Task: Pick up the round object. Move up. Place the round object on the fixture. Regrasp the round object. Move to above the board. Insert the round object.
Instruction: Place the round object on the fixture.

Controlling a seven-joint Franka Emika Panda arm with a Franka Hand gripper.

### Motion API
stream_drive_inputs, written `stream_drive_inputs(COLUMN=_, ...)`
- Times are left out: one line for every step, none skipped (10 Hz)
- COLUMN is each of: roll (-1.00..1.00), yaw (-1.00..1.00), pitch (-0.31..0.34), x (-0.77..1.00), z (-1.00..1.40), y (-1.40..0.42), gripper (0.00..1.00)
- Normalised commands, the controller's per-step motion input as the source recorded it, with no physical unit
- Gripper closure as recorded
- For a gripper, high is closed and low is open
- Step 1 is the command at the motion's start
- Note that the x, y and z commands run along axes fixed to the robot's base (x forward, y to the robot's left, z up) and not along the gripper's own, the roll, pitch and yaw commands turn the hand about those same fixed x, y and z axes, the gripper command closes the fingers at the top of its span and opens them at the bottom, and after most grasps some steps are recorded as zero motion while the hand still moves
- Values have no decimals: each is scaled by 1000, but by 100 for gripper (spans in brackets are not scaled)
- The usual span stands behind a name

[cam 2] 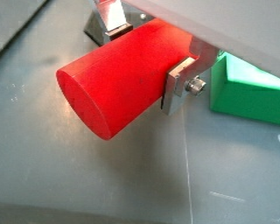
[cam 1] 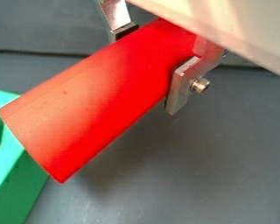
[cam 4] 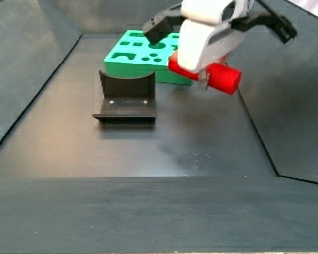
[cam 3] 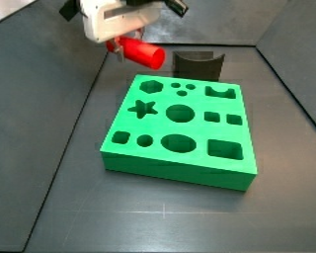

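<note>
My gripper [cam 3: 125,44] is shut on the round object [cam 3: 142,52], a bright red cylinder peg, and holds it in the air, lying roughly level. In both wrist views the silver fingers [cam 1: 184,83] clamp the peg [cam 1: 95,96] across its sides near its middle, and one end sticks out [cam 2: 113,79]. The green board [cam 3: 181,124] lies on the floor just beside and below the peg; a corner of it shows in both wrist views [cam 1: 8,179] [cam 2: 250,92]. The dark fixture [cam 3: 197,63] stands behind the board, empty. In a side view the gripper [cam 4: 189,67] hangs to the right of the fixture [cam 4: 126,99].
Dark grey walls [cam 3: 55,59] slope up around the grey floor [cam 4: 162,149]. The board [cam 4: 135,55] has several shaped cut-outs, all open. The fixture's base plate [cam 4: 124,115] lies flat in front of its block.
</note>
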Motion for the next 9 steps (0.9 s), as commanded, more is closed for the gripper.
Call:
stream_drive_inputs(roll=1, yaw=-1, pitch=0, x=1, z=1000, y=-1, gripper=100)
stream_drive_inputs(roll=2, yaw=-1, pitch=14, x=-11, z=1000, y=0, gripper=100)
stream_drive_inputs(roll=5, yaw=0, pitch=18, x=-17, z=1000, y=1, gripper=100)
stream_drive_inputs(roll=8, yaw=0, pitch=21, x=-20, z=1000, y=3, gripper=100)
stream_drive_inputs(roll=10, yaw=1, pitch=25, x=-25, z=1000, y=5, gripper=100)
stream_drive_inputs(roll=13, yaw=1, pitch=27, x=-28, z=1000, y=7, gripper=100)
stream_drive_inputs(roll=15, yaw=1, pitch=30, x=-28, z=978, y=10, gripper=100)
stream_drive_inputs(roll=18, yaw=1, pitch=36, x=-23, z=820, y=10, gripper=100)
stream_drive_inputs(roll=20, yaw=1, pitch=45, x=-12, z=606, y=12, gripper=100)
